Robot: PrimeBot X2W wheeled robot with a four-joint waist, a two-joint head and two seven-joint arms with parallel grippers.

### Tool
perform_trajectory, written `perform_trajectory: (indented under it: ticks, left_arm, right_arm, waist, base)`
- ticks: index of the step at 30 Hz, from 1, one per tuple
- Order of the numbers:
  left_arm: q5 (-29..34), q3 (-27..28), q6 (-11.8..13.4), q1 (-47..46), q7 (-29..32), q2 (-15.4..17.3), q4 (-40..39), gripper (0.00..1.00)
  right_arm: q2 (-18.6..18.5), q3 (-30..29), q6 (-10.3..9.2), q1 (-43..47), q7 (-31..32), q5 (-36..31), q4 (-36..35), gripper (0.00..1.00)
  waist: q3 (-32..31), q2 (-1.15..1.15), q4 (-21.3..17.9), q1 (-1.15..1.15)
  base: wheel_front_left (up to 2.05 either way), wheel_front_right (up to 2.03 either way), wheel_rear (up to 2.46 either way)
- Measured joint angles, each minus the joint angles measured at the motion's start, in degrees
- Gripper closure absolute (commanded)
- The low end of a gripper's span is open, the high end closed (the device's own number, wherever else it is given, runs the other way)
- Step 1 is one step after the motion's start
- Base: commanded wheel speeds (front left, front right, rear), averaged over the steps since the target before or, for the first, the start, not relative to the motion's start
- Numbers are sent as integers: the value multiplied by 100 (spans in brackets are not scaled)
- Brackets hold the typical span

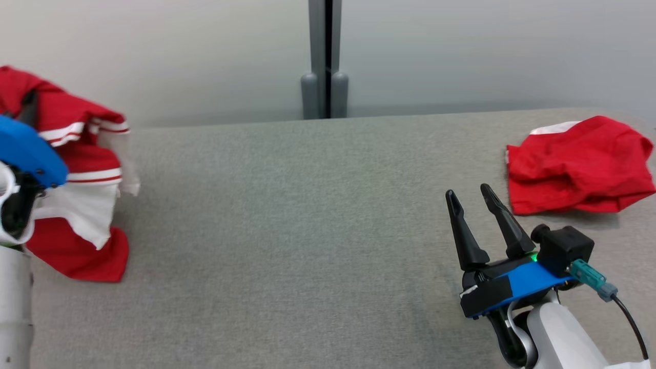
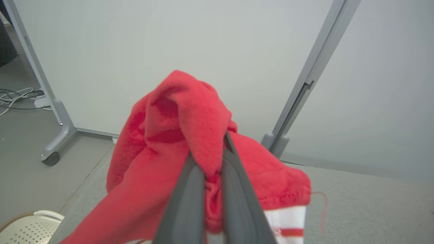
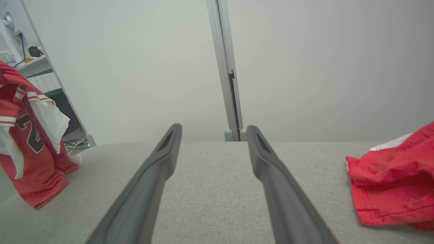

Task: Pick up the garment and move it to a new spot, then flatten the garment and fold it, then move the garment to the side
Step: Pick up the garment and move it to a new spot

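Well left of the grey post (image 1: 324,59), the garment (image 1: 77,154), a red jersey with white panels and striped trim, is held bunched by the left end effector (image 2: 213,159), pinched on a red fold, its lower end touching the grey worktop (image 1: 287,230). Right of the post, the right end effector (image 1: 467,190) is held spread over the worktop, with a second red garment (image 1: 579,164) crumpled farther right. Pale screens (image 1: 154,51) are seen beside the post.
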Motion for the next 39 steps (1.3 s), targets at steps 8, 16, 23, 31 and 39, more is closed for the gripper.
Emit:
perform_trajectory:
  ticks: [8,16,23,31,39]
  left_arm:
    - [-555,-568,-25,396,684,-361,-2089,100]
    - [-1215,-843,124,544,1158,-1023,-3865,100]
    - [-1333,-1165,212,1568,1268,-1212,-3787,100]
    - [-1002,-1061,84,2584,179,-802,-1680,100]
    - [-1014,-1158,1,2375,-980,-675,-410,0]
  right_arm:
    - [4,-116,0,202,0,-7,-38,0]
    - [-101,-332,0,238,0,-23,-125,0]
    - [-157,-459,0,327,0,-37,-163,0]
    - [-127,-352,0,361,0,-32,-136,0]
    - [-138,-155,0,343,0,8,-18,0]
  waist:
    - [-394,0,-479,1]
    - [-521,0,-1009,1]
    - [-458,0,-1184,1]
    - [-347,0,-1158,2]
    - [-370,1,-921,2]
  base:
    - [0,0,0]
    - [0,0,0]
    - [0,0,0]
    - [0,0,0]
    - [0,0,0]
